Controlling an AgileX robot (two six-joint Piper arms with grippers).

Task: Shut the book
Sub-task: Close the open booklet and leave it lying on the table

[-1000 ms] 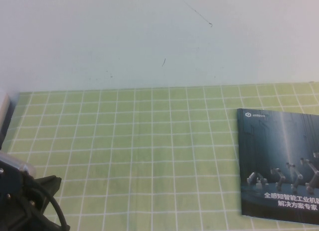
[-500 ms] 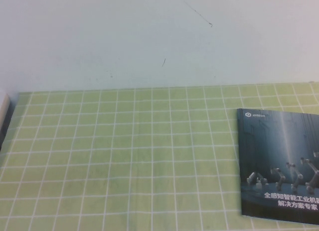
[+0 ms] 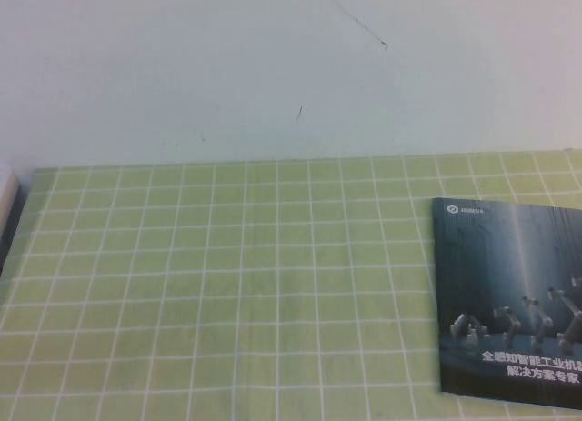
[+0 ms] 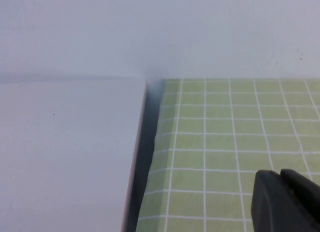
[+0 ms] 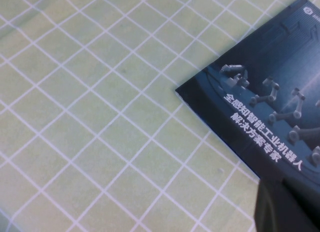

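Observation:
The book (image 3: 509, 303) lies flat and closed on the right of the green checked cloth (image 3: 227, 285), its dark cover with robot arms and white Chinese lettering facing up. The right wrist view shows the book's near corner (image 5: 270, 81). My right gripper (image 5: 282, 184) hovers just off that corner, shut and holding nothing. My left gripper (image 4: 281, 174) is shut and empty over the cloth's left part, near the cloth's edge. Neither arm appears in the high view.
A white raised surface (image 4: 65, 152) borders the cloth on the left, with a dark gap between them; its corner (image 3: 7, 189) shows at the high view's left edge. A pale wall (image 3: 291, 66) stands behind the table.
One second ago the left arm's dark body showed at the lower left of the high view; it has since withdrawn out of that view. The book has not moved.

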